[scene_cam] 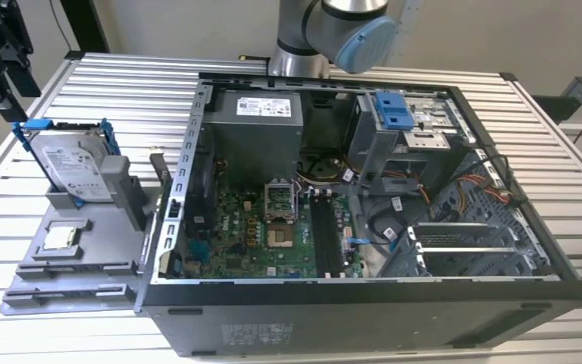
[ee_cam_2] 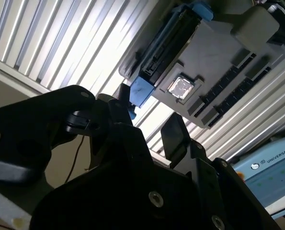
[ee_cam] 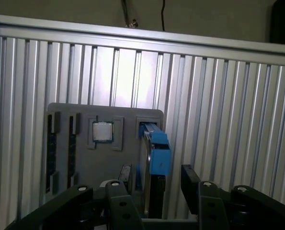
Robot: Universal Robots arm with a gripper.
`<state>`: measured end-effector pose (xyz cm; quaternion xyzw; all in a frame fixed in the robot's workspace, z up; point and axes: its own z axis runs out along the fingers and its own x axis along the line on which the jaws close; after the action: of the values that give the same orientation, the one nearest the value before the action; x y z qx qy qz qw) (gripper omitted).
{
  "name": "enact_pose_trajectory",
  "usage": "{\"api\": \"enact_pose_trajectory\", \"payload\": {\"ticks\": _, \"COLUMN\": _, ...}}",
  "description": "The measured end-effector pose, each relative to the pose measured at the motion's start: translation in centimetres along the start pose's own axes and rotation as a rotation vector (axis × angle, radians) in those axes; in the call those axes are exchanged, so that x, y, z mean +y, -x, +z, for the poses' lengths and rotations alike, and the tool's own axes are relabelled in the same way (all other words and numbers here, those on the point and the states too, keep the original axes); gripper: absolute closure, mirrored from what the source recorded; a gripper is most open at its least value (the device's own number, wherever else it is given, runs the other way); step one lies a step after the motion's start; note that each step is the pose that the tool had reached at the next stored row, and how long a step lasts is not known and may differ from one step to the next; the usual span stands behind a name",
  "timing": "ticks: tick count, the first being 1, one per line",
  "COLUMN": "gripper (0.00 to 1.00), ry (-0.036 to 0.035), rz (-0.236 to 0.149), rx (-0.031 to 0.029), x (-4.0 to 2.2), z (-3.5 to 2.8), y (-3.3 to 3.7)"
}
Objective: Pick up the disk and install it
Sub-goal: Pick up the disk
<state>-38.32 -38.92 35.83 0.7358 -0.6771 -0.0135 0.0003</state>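
A white printed label sits on the disk [scene_cam: 72, 165] and a white sticker on the power supply [scene_cam: 261, 107]; neither print is legible.

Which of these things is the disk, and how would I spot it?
Start at the open computer case; on the exterior view's left of it lies a grey tray. The disk stands on edge in that tray. It is silver with a white label and a blue frame, unlike the small square chip lying flat nearby.

Ribbed metal table [scene_cam: 109, 83], plain wall [scene_cam: 170, 26]
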Motion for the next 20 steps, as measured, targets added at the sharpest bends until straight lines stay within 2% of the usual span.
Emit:
{"api": "enact_pose_trajectory", "payload": {"ticks": 14, "gripper": 0.0, "ry": 0.0, "rz": 0.0, "rx": 0.0005, "x": -0.02, "z": 0.2, "y": 0.0}}
{"api": "enact_pose_trajectory", "payload": {"ticks": 17, "gripper": 0.0, "ry": 0.0, "rz": 0.0, "rx": 0.0002, "x": -0.02, "z": 0.46, "y": 0.0}}
{"api": "enact_pose_trajectory", "payload": {"ticks": 20, "gripper": 0.0, "ry": 0.0, "rz": 0.0, "rx": 0.0001, "x": -0.04, "z": 0.98, "y": 0.0}}
